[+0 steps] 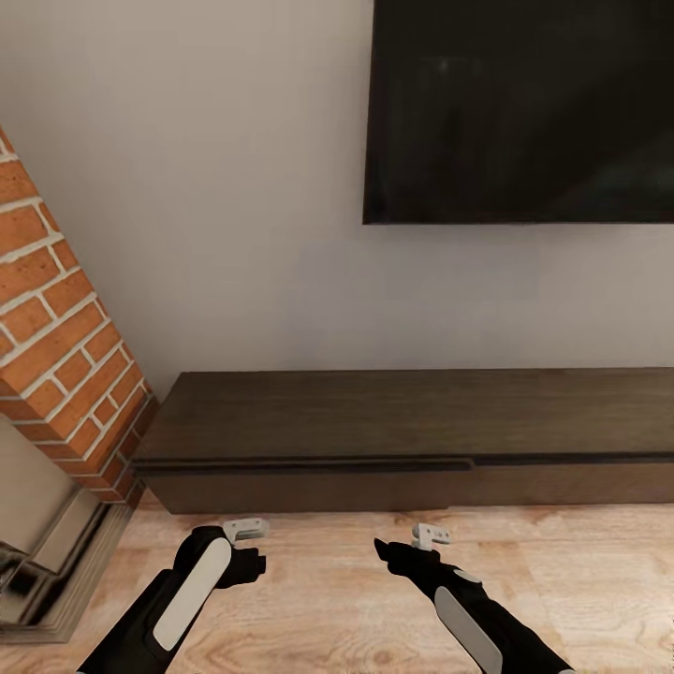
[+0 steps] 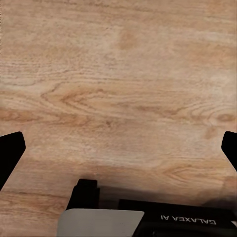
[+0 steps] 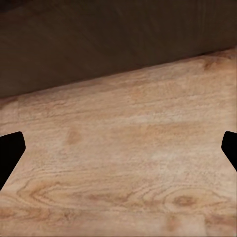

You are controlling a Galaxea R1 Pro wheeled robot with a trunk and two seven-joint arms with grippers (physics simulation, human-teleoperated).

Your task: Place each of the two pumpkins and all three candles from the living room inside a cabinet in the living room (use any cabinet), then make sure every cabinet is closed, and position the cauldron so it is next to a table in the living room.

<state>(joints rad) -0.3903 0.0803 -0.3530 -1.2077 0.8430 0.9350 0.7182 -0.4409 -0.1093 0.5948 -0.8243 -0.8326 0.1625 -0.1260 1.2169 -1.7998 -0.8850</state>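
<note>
The long low dark-brown cabinet [image 1: 412, 435] stands against the pale wall [image 1: 234, 187], straight ahead of the robot; its fronts look flush and shut, with a dark groove running along under its top; a black screen [image 1: 520, 108] hangs on the wall above its right part; a brick chimney breast [image 1: 56, 346] rises just beside its left end, touching or nearly touching it. The wooden floor [image 1: 328, 599] lies in front.

Both arms hang low over the floor, short of the cabinet; the left claw [image 1: 245, 530] and the right claw [image 1: 431, 536] sit apart from each other, neither touching the cabinet. In the left wrist view the left claw's dark fingertips [image 2: 11, 153] stand wide apart at the frame's edges with bare floor between, so it is open and holds nothing; the right wrist view shows the same wide-spread fingertips [image 3: 11, 150] over the floor, with the cabinet's dark front [image 3: 98, 39] beyond, so the right claw is open and empty too.
</note>
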